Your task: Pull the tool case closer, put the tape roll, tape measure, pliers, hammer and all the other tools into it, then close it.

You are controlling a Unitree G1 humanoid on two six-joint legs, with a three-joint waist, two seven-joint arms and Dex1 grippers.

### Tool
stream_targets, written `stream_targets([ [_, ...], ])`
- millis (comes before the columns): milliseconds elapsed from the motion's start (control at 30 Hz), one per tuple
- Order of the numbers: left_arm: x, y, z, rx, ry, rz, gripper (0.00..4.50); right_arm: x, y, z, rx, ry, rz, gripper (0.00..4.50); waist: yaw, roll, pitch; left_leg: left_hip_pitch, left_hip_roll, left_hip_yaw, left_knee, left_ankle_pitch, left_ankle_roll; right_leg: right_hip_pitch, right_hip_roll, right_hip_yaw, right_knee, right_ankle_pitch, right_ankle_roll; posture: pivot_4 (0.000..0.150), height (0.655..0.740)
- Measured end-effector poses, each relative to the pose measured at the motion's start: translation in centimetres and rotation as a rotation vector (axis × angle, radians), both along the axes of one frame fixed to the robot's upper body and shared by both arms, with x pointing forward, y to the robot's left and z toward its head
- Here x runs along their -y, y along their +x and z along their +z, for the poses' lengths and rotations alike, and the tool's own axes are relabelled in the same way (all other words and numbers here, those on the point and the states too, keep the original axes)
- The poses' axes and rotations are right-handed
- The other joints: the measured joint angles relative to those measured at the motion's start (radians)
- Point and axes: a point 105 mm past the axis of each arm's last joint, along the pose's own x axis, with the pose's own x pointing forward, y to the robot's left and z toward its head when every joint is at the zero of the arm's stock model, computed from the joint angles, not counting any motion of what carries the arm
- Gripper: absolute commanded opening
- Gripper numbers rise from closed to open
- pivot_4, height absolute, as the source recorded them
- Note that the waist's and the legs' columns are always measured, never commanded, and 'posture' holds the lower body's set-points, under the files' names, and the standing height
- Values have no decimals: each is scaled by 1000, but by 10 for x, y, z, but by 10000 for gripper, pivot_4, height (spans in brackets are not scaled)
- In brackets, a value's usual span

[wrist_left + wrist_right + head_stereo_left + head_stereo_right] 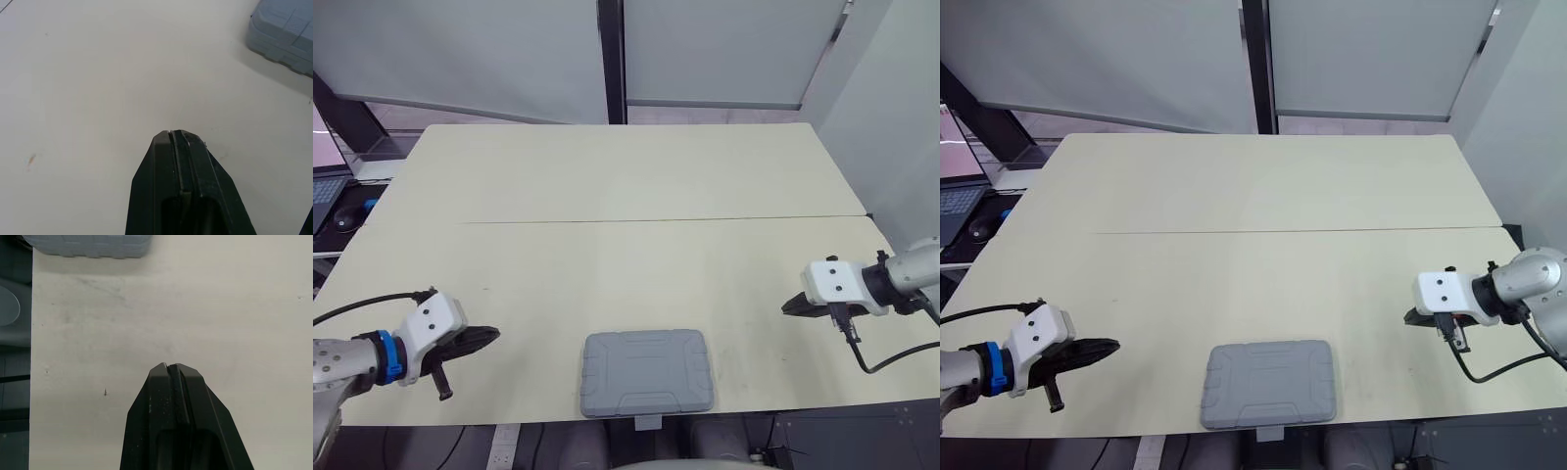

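Table (607, 176): case (647, 372) sits lid-down at the near edge, centre, between the two arms. Its front tab (648, 423) hangs past the edge. Main risk: any further pull or bump toward the robot could tip it off. Second risk: if the tab isn't snapped, the lid could pop when moved. Left gripper (489, 336) and right gripper (787, 307) are both pinched together, empty, well apart from the case. Can't tell: tab engaged or not, contents.
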Motion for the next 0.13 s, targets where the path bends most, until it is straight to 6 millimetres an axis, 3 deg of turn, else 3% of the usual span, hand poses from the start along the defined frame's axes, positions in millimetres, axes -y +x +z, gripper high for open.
stream_targets([
  [133,-5,2,-1,1,-1,19,0,3,2,-3,-3,6,-7,226,0,0,0,0,0,1,0,0,0,0,0,0,0,0,0,1500,7400],
])
